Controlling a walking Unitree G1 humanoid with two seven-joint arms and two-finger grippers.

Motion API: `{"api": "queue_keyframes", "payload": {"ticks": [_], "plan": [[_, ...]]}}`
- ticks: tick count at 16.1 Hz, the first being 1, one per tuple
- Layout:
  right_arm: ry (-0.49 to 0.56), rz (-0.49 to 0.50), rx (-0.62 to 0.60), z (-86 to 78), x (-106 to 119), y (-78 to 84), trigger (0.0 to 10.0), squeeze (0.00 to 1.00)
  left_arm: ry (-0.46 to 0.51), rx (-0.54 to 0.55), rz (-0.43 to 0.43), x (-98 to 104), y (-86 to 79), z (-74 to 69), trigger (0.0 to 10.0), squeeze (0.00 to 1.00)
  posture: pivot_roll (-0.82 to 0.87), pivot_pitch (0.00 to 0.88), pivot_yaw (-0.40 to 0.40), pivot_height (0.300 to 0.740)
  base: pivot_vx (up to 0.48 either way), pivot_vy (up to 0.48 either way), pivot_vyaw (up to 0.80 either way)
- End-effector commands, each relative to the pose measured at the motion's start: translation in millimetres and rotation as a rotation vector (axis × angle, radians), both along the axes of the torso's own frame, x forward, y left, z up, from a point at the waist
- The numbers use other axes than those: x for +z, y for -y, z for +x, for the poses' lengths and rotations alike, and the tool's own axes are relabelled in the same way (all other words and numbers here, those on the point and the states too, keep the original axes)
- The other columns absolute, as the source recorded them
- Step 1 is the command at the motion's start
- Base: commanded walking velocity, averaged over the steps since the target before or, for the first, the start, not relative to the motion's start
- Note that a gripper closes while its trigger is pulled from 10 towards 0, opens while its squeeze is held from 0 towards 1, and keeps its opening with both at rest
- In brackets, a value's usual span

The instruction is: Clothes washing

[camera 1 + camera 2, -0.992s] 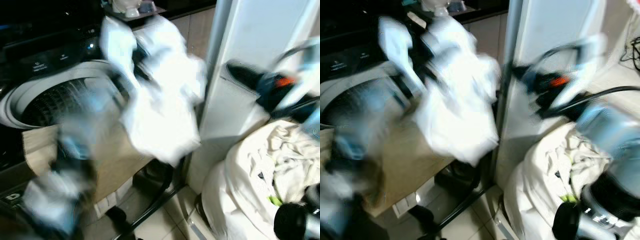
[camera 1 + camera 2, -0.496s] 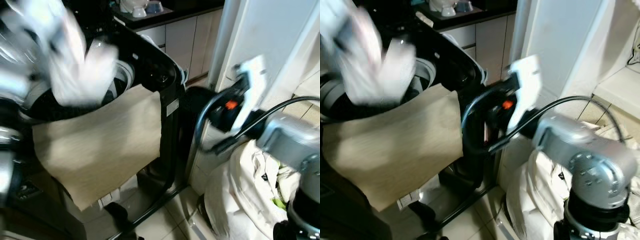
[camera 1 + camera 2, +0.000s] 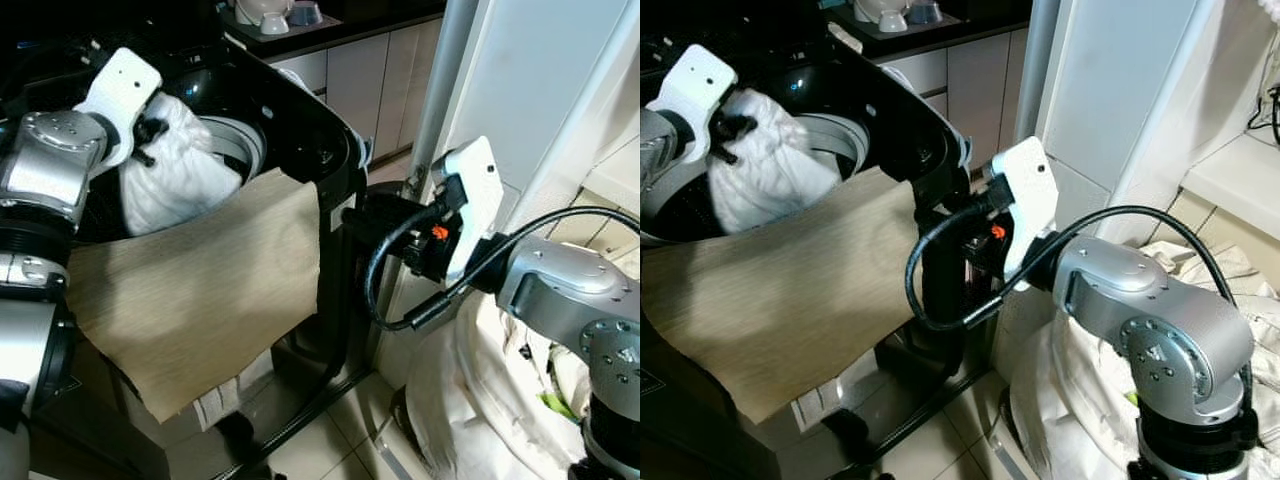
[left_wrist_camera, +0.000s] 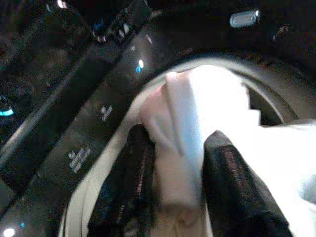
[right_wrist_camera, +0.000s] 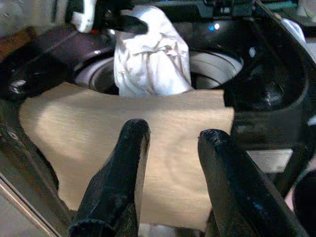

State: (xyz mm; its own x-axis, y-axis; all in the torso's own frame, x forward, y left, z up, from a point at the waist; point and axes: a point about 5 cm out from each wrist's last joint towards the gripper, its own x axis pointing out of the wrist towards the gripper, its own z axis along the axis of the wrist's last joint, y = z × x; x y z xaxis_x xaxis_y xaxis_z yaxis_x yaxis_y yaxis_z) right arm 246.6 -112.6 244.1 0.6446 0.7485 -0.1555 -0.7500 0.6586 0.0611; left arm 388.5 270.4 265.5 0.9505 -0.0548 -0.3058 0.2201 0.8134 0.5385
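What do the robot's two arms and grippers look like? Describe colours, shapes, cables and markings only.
Both arms are rounded silver-grey metal segments with bolted round joint caps. Each wrist carries a flat white rounded-rectangle plate. The right arm trails a looping black cable, with a small orange spot beside the plate. The left gripper and right gripper have long, glossy black jaws with rounded tips. No lettering is legible.

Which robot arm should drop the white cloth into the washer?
The left. Its claw already pinches the white cloth right over the washing machine's drum. The right claw is open and empty, off to the side by the beige cloth.
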Motion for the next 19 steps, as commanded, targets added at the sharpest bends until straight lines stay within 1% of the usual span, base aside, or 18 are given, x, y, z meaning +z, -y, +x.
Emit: {"api": "queue_keyframes", "payload": {"ticks": [1, 2, 4, 6, 7, 8, 9, 10, 11, 12, 19], "plan": [[0.008, -0.001, 0.007, 0.2, 0, 0.5, 10.0, 0.0, 0.012, 0.013, -0.003, 13, -5.5, -1.5, 10.0, 1.0, -0.1, 0.0, 0.055, 0.74, 0.0, 0.0, 0.0], [0.007, -0.003, -0.004, 1.5, 0, 2.7, 10.0, 0.0, -0.003, 0.018, -0.014, 13, -7.4, -3.3, 10.0, 1.0, -0.1, 0.0, 0.055, 0.74, 0.0, 0.0, 0.0], [0.005, 0.013, -0.095, 11.5, 1, 12.9, 10.0, 0.0, -0.018, 0.027, -0.006, 13, -9.3, -6.0, 10.0, 1.0, -0.1, 0.0, 0.052, 0.74, 0.0, 0.0, 0.0], [0.003, 0.037, -0.196, 21.3, 3, 22.8, 10.0, 0.0, -0.02, -0.003, -0.054, 14, -5.2, -6.5, 10.0, 1.0, -0.1, 0.0, 0.052, 0.74, 0.0, 0.0, 0.0], [0.038, 0.008, -0.284, 26.2, 3, 31.2, 10.0, 0.0, 0.044, -0.072, -0.166, 21, 9.7, -4.1, 10.0, 1.0, -0.11, 0.0, 0.055, 0.74, 0.0, 0.0, 0.0], [0.051, -0.012, -0.319, 27.6, 2, 34.8, 10.0, 0.0, 0.093, -0.122, -0.213, 26, 19.4, -3.0, 10.0, 1.0, -0.11, 0.0, 0.055, 0.74, 0.0, 0.0, 0.0], [0.081, -0.066, -0.413, 30.2, -2, 42.9, 10.0, 0.0, 0.224, -0.253, -0.351, 35, 44.7, -3.0, 10.0, 1.0, -0.1, 0.0, 0.052, 0.74, 0.0, 0.0, 0.0], [0.077, -0.106, -0.531, 31.3, -11, 53.0, 10.0, 0.0, 0.326, -0.386, -0.555, 37, 71.0, -9.1, 10.0, 0.73, -0.11, 0.0, 0.052, 0.74, 0.0, 0.0, 0.0], [0.036, -0.181, -0.637, 30.0, -25, 64.1, 10.0, 0.0, 0.301, -0.485, -0.638, 23, 90.0, -18.1, 10.0, 0.0, -0.11, 0.0, 0.052, 0.74, 0.0, 0.0, 0.0], [-0.018, -0.275, -0.737, 26.1, -41, 79.7, 10.0, 0.0, 0.219, -0.597, -0.592, 0, 112.7, -31.5, 10.0, 0.0, -0.12, 0.0, 0.055, 0.74, 0.0, 0.0, 0.0], [-0.018, -0.275, -0.737, 26.1, -41, 79.7, 10.0, 0.0, 0.219, -0.597, -0.592, 0, 112.7, -31.5, 10.0, 0.0, -0.12, 0.0, 0.055, 0.74, 0.0, 0.0, 0.0]]}}
